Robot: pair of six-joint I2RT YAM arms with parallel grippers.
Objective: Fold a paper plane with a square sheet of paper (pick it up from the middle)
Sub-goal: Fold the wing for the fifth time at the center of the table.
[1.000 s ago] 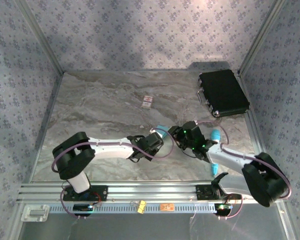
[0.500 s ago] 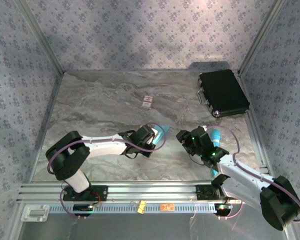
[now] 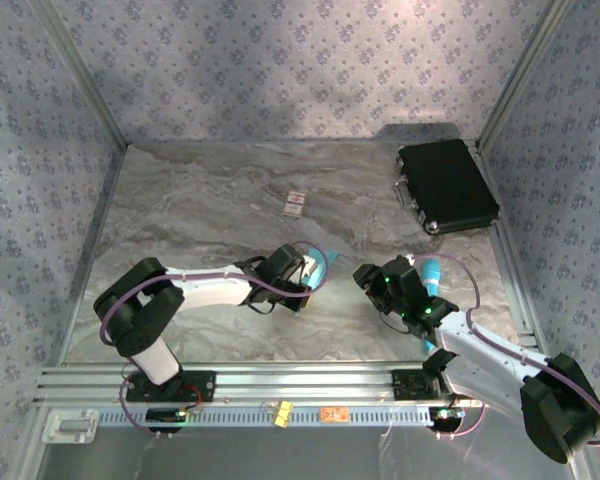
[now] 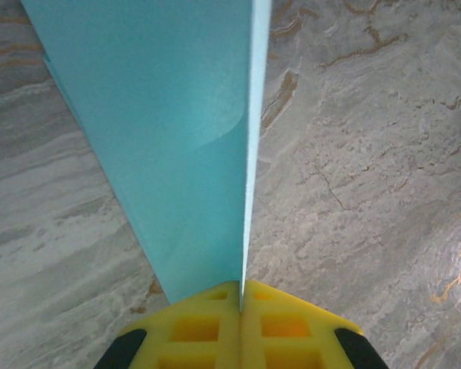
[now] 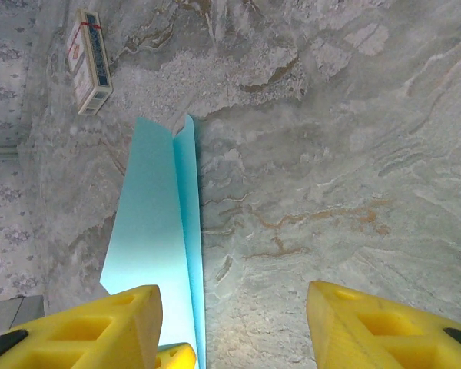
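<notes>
A grey marbled surface (image 3: 200,210) boxed in by flower-print walls carries two robot arms at work on a paper plane. The left pincer (image 4: 240,296) is clamped tight on the near end of the square sheet of paper (image 4: 177,138), now a long light-blue strip folded lengthwise. One panel spreads to the side and the other stands on edge from the crease.

Seen from above, the paper (image 3: 323,265) sits near the middle of the surface, between the two arms. The right pincer (image 5: 232,304) hovers just beside it with its fingers spread wide and nothing in them.

The step in hand appears to be the next lengthwise fold. Doing it well likely means the left pincer keeping its hold so the layers cannot slide. The right one would then close squarely on the free flap near the crease and press it flat along the line, since such thin paper will probably buckle if pushed from one corner.

A small white box (image 5: 88,60) with red marks and a dark side lies beyond the paper's far tip; no writing on it can be read. A black case (image 3: 447,186) at the far right shows no legible brand
</notes>
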